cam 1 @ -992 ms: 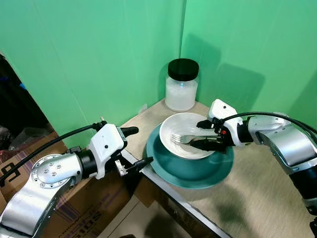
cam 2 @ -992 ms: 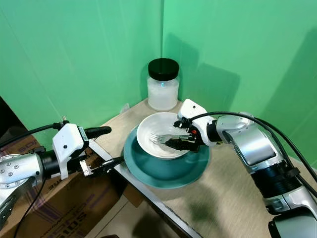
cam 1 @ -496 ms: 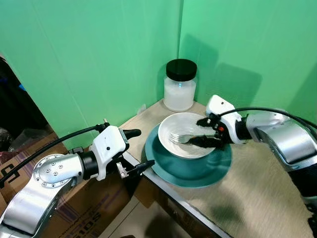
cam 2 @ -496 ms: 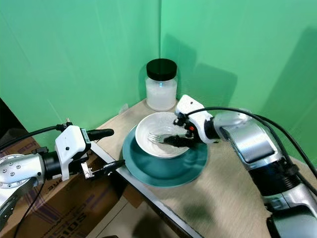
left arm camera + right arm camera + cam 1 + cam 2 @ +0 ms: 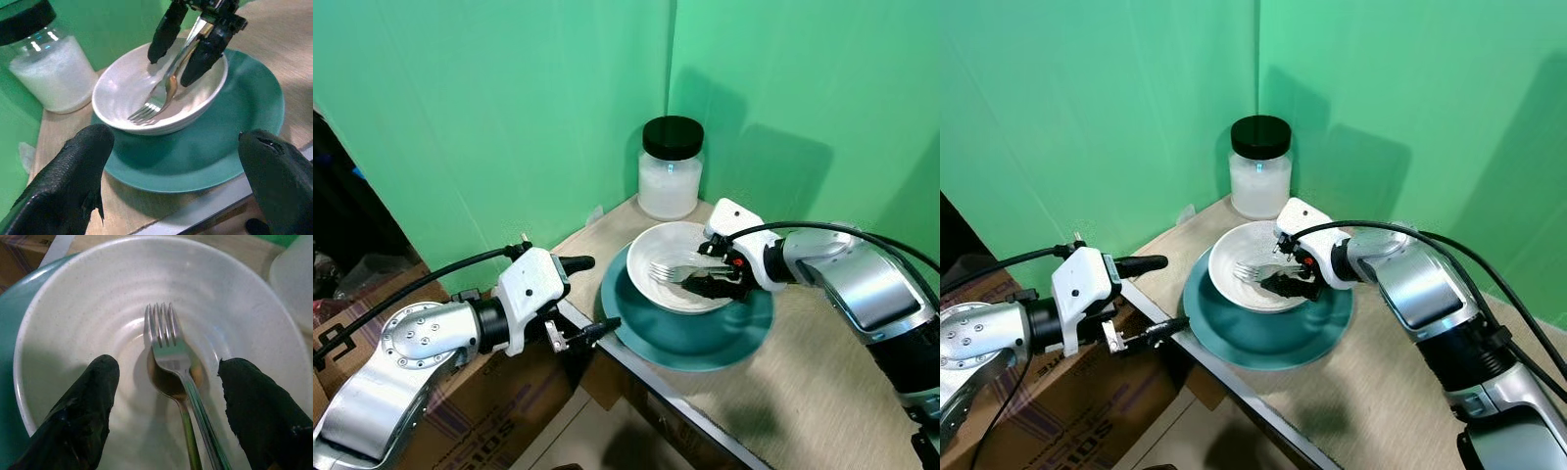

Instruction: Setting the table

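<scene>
Table (image 5: 822, 392): pale wood, corner set against green walls (image 5: 509, 108)
Jar (image 5: 671, 168): far, by the corner
Fork (image 5: 173, 357): in white bowl (image 5: 656, 294) on teal plate (image 5: 705, 338)
Right gripper (image 5: 166, 396): spread open astride the fork
Left gripper (image 5: 171, 181): open, off table's left edge

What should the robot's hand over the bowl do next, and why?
Probably close the right gripper on the fork and spoon. Its fingers stand open on either side of both handles, which lie together inside the white bowl on the teal plate, so a squeeze looks enough to grab them. The left gripper waits open off the table edge.
</scene>
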`<state>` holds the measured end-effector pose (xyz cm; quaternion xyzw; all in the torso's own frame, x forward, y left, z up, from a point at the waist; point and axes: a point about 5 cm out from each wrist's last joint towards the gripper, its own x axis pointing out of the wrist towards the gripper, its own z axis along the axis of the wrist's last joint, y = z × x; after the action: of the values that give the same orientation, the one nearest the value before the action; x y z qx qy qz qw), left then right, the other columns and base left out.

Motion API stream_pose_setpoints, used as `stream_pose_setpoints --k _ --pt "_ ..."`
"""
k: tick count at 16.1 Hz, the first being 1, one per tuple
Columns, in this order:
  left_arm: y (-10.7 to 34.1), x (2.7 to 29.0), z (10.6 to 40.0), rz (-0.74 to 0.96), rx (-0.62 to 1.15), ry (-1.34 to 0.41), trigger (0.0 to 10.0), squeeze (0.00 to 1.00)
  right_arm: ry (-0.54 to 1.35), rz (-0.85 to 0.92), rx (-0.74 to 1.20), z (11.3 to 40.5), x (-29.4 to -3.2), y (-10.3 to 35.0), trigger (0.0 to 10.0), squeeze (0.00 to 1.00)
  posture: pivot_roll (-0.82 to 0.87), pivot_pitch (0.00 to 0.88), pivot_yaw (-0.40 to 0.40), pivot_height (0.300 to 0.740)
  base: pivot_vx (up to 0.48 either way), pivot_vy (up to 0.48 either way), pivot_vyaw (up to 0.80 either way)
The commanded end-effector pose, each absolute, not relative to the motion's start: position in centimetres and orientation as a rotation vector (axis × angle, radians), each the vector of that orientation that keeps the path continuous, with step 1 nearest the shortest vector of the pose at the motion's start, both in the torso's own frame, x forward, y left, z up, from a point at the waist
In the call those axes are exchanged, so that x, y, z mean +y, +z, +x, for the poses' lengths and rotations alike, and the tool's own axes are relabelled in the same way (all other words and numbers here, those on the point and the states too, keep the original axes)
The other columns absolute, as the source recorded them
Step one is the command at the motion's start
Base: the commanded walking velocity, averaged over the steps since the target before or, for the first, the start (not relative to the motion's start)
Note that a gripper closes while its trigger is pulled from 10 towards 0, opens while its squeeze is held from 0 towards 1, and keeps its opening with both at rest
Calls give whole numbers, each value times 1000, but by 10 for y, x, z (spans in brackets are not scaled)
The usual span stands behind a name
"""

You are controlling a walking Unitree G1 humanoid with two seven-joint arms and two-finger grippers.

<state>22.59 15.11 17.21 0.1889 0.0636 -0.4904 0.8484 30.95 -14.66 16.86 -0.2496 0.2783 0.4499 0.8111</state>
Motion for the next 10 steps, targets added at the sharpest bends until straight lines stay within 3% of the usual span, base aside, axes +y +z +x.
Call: stream_pose_setpoints --k 1,2,3,6,10 --pt "173 148 227 409 129 -1061 10000 43 940 -548 587 313 -145 173 7647 0 -11 0 84 740 0 0 0" --pt "173 147 227 409 129 -1067 10000 35 938 -545 591 313 -145 173 6980 0 -11 0 85 740 0 0 0" --pt "173 147 227 408 129 -1074 10000 35 939 -540 597 312 -144 172 4824 0 -12 0 86 740 0 0 0" --pt "173 145 227 408 131 -1091 10000 39 943 -526 619 310 -143 169 2510 0 -13 0 92 740 0 0 0" --pt "172 142 225 407 134 -1107 10000 39 908 -530 645 312 -143 165 2353 0 -11 0 91 740 0 0 0"
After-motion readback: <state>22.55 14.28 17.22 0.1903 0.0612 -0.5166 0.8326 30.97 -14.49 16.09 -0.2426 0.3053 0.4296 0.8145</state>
